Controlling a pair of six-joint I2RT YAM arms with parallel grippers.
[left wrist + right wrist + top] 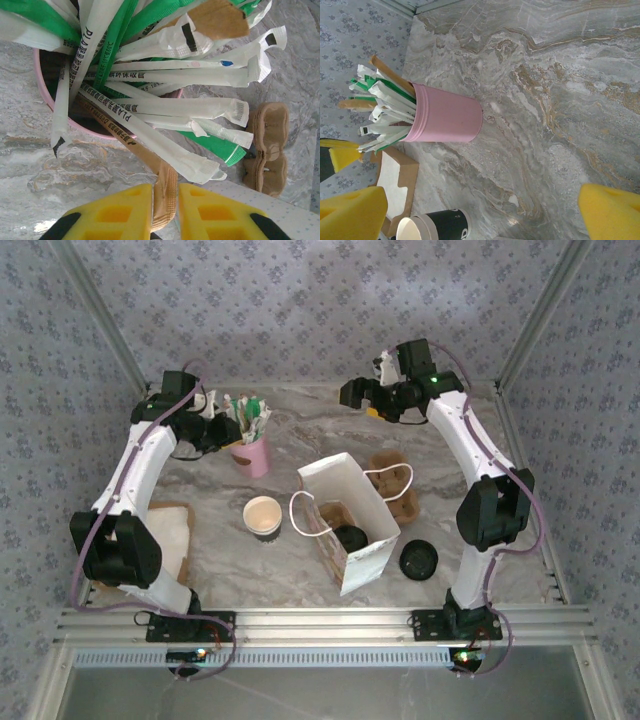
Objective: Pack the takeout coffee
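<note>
The takeout coffee cup (262,515) stands open on the marble table, cream inside; in the right wrist view its dark outer wall (440,226) shows at the bottom edge. A round black lid (418,559) lies on the table at the right of the white paper bag (352,502). My left gripper (222,430) is at the pink cup of straws and sticks (252,455), its yellow pads closing on the end of a brown wrapped stick (164,192) that leans out of the cup; the gripper (165,212) holds nothing yet. My right gripper (360,392) hangs open above the far table, and in its own view (482,215) nothing is between the fingers.
A brown moulded cup carrier (393,480) lies behind the bag and another sits inside it with a black-lidded cup (349,537). A flat brown cardboard piece (170,530) lies near the left arm. Patterned walls enclose the table.
</note>
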